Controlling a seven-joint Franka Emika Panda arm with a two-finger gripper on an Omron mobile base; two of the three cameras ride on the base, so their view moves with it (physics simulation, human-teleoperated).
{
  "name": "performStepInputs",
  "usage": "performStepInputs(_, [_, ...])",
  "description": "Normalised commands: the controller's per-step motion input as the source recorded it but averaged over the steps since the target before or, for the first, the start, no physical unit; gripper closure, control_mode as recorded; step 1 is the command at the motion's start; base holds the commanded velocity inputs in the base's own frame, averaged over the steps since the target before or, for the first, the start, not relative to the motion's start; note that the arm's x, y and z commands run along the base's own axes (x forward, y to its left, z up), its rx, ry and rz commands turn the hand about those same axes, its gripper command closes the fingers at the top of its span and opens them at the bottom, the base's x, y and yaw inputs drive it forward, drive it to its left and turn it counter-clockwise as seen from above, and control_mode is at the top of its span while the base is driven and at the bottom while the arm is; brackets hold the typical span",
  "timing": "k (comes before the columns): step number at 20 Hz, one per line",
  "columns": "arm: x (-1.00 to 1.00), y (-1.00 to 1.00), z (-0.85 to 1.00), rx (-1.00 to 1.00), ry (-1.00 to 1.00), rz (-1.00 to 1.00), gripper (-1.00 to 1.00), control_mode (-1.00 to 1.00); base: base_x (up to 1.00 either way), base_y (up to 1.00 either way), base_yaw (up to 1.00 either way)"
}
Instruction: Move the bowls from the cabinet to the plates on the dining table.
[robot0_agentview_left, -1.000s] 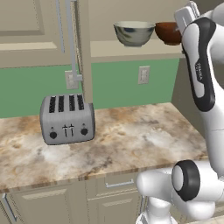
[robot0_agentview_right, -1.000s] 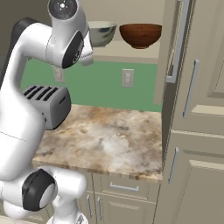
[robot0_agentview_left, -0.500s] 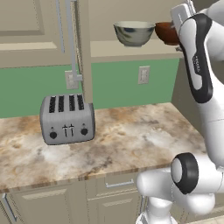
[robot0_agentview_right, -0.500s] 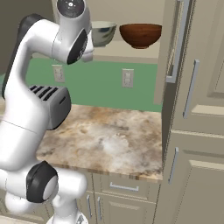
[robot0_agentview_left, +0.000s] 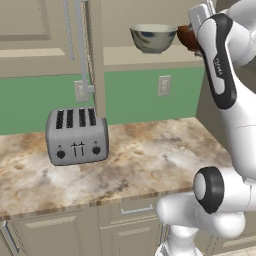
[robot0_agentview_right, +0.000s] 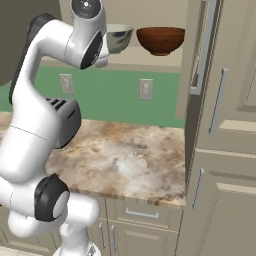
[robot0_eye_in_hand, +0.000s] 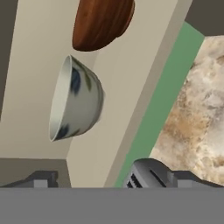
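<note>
1. Hand view: grey bowl (robot0_eye_in_hand: 76, 103) and brown bowl (robot0_eye_in_hand: 101, 22) sit side by side on the cabinet shelf (robot0_eye_in_hand: 118, 94), just apart, both upright on it.
2. Gripper (robot0_eye_in_hand: 109, 179) jaws stand wide and hold nothing; it hovers short of the shelf, nearest the grey bowl.
3. Left base view: toaster (robot0_agentview_left: 76, 136) sits on the counter (robot0_agentview_left: 150, 155) below the shelf; arm (robot0_agentview_left: 222, 60) partly hides the brown bowl, so its rim is probably clear of the wrist.
</note>
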Motion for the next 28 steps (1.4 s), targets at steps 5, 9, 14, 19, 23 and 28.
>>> performStepInputs(5, [0.36,0.0,0.0,0.01,0.0,0.0,-1.0,-1.0,0.0,0.0,0.0])
performStepInputs(9, [0.33,0.0,-0.06,0.01,0.0,0.0,-1.0,-1.0,0.0,0.0,0.0])
performStepInputs(14, [0.29,0.01,-0.08,0.01,0.0,0.0,-1.0,-1.0,0.0,0.0,0.0])
performStepInputs(19, [0.16,0.0,0.0,0.01,0.0,0.0,-1.0,-1.0,0.0,0.0,0.0])
performStepInputs(23, [0.19,0.0,0.0,0.01,0.0,0.0,-1.0,-1.0,0.0,0.0,0.0])
performStepInputs(28, [0.22,0.0,0.0,0.03,0.0,0.0,-1.0,-1.0,0.0,0.0,0.0])
